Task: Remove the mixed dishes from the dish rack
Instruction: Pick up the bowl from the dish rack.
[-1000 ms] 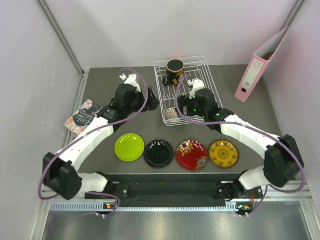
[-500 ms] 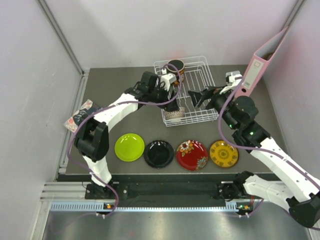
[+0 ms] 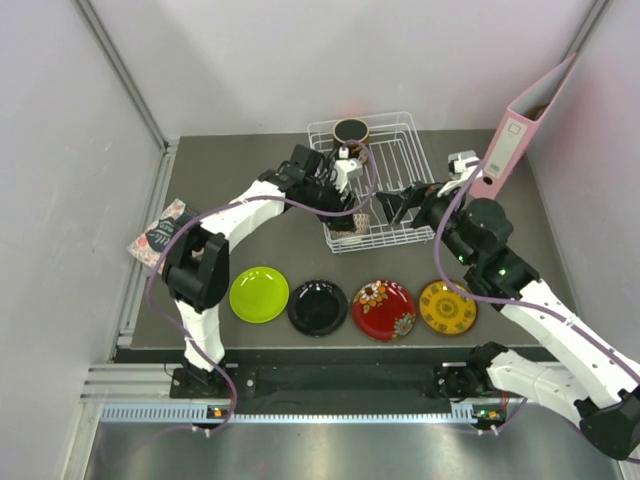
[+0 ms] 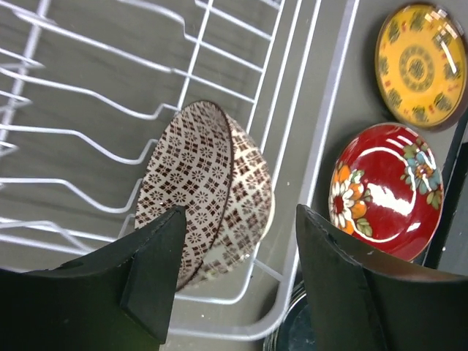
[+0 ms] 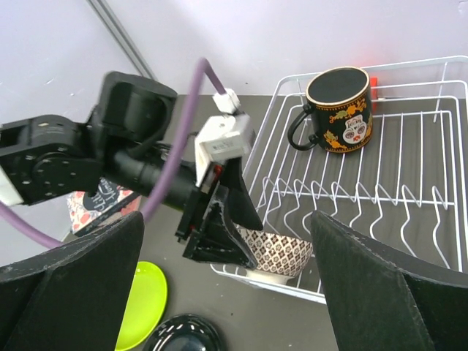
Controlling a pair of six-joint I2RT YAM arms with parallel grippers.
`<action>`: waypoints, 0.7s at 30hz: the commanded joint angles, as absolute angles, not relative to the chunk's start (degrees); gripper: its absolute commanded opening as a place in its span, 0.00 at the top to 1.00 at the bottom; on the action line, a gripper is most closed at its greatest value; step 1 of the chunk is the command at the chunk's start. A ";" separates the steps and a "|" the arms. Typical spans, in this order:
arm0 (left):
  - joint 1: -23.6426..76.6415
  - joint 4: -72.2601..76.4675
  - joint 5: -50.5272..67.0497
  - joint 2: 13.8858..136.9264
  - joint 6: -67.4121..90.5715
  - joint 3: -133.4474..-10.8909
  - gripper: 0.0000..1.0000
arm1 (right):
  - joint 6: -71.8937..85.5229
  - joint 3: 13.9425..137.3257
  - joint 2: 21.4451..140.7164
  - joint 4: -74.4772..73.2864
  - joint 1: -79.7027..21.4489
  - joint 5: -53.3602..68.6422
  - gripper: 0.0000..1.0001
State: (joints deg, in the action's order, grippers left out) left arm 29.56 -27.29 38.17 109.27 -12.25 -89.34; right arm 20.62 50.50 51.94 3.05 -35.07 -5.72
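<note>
Beige lattice bowl (image 4: 197,175), lower edge behind left claw (image 4: 240,210)

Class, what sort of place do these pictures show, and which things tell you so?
Probably a robot lab cell, not a kitchen: left arm and right arm bolted to a grey table, plain white walls, a dish rack, plates in a row.

Left gripper (image 4: 240,213): formerly left of the dish rack (image 3: 402,150), now over its near-left corner, jaws narrower, straddling the beige bowl (image 4: 208,186). Right gripper (image 3: 393,205): formerly above the rack, now at its right side.
</note>
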 commanded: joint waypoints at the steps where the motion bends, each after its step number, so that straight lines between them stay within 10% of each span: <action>1: 29.09 -28.13 41.66 111.97 -15.38 -90.09 0.38 | 20.04 50.27 51.68 4.83 -34.89 -4.83 0.05; 10: 29.09 -28.65 43.42 113.64 -15.55 -90.70 0.55 | 20.56 49.04 52.38 5.45 -34.89 -4.66 0.05; 17: 29.00 -30.58 45.44 112.41 -17.75 -91.85 0.97 | 21.01 48.96 53.00 5.71 -34.89 -4.04 0.05; 21: 28.92 -30.85 45.61 112.33 -17.93 -91.67 1.00 | 20.92 48.78 52.73 5.71 -34.89 -4.13 0.05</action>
State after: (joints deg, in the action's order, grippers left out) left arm 29.23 -27.75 43.77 113.16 -16.49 -90.02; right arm 20.69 48.64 53.32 3.44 -35.07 -4.80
